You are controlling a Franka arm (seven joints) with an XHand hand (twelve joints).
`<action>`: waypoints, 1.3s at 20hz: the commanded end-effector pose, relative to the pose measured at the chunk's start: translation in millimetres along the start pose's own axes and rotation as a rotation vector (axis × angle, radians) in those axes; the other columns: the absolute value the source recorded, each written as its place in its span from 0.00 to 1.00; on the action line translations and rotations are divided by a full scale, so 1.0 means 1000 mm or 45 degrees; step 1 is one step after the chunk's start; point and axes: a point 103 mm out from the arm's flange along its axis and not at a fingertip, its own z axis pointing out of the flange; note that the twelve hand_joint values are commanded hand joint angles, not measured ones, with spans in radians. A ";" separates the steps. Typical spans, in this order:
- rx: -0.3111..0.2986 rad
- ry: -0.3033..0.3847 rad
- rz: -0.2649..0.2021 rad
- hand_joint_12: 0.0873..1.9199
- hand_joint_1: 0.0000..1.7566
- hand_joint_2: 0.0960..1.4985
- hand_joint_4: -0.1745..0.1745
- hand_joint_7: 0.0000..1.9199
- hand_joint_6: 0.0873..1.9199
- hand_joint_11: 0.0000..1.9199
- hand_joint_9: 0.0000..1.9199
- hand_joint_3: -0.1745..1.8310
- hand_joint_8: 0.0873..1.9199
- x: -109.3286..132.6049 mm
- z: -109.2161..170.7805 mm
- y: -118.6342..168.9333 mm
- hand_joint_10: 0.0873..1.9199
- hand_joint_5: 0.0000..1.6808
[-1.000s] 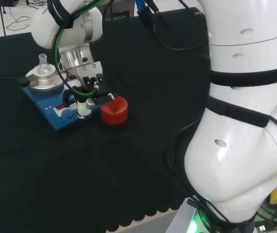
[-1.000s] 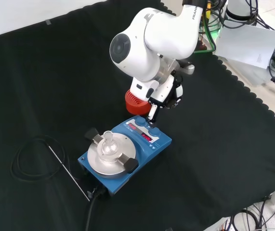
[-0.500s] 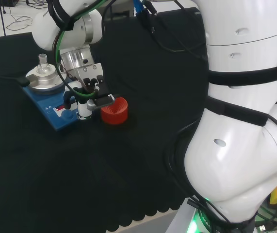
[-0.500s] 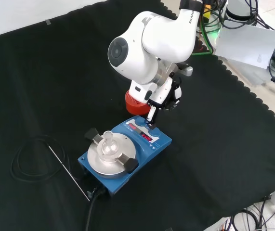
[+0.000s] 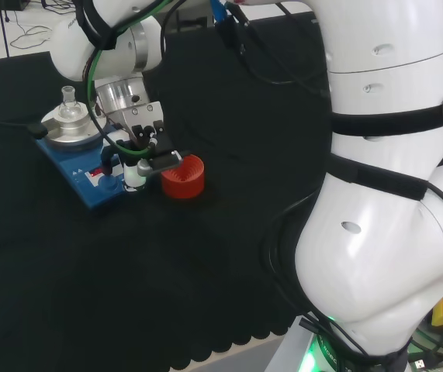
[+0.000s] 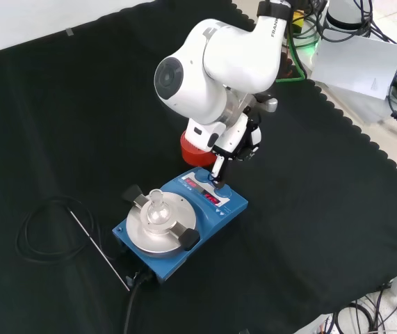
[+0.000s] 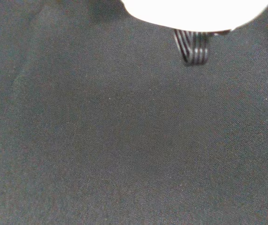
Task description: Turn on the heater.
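Blue in its housing, the heater [image 6: 184, 221] is seen on the black-clothed counter [image 6: 59, 125], with a small glass flask [image 6: 156, 207] clamped on its round metal plate and a red ribbed stand [image 5: 183, 175] just beside its control end. Over the last second the robot hand [image 5: 140, 155] has been lowered slightly toward the heater's control panel [image 6: 212, 193], so that one extended fingertip [image 6: 217, 176] is now brought down onto or just above the controls near the red display; actual contact cannot be confirmed. The other fingers appear partly curled, and nothing is held. The pressing step is judged to be under way, the switch probably not yet confirmed as operated.
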 end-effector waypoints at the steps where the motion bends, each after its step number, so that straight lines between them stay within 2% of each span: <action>1: 0.005 -0.002 0.003 0.80 0.84 0.37 0.34 0.84 0.30 0.71 0.86 0.69 0.97 0.001 0.001 0.001 0.94 0.19; 26: 0.021 -0.003 0.001 0.79 0.84 0.37 0.34 0.84 0.30 0.71 0.86 0.69 0.96 0.005 0.007 0.000 0.94 0.20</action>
